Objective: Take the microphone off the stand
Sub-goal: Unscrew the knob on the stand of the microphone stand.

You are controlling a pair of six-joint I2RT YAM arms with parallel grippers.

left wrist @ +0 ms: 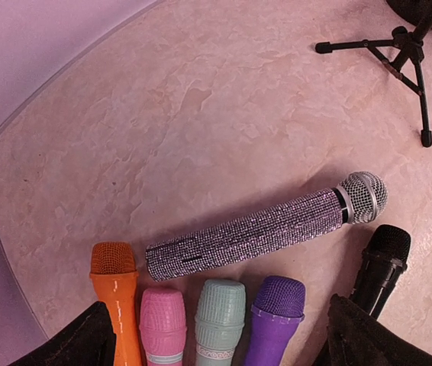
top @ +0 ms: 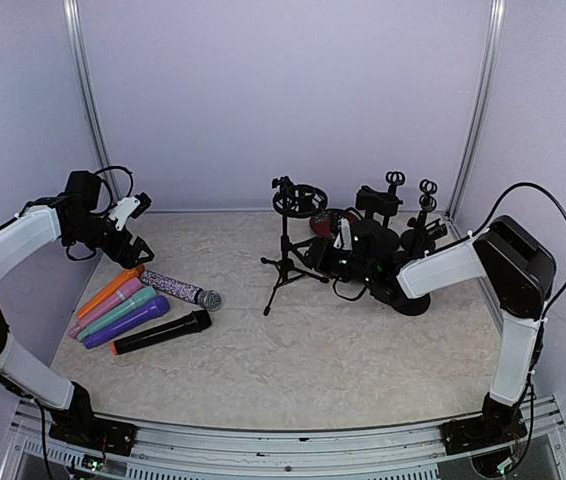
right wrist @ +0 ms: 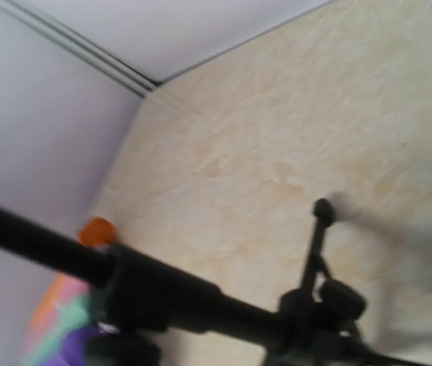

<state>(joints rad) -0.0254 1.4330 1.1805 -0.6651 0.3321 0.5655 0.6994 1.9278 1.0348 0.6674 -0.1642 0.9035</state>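
A black tripod stand (top: 285, 255) stands mid-table with a ring clip (top: 298, 199) on top; I see no microphone in the clip. My right gripper (top: 336, 245) is right beside the stand's pole. In the right wrist view the pole (right wrist: 170, 293) crosses close and blurred, and my fingers do not show. A red object (top: 326, 222) lies just behind that gripper; I cannot tell what it is. My left gripper (top: 131, 240) hovers open and empty over a row of microphones (top: 123, 310); in the left wrist view (left wrist: 224, 345) its fingers (left wrist: 71, 343) are spread wide.
Lying at the left are orange (left wrist: 114, 293), pink (left wrist: 162, 324), green (left wrist: 220, 316), purple (left wrist: 277, 320), black (left wrist: 380, 267) and glittery (left wrist: 254, 232) microphones. More black stands (top: 408, 215) crowd the back right corner. Walls close in on three sides.
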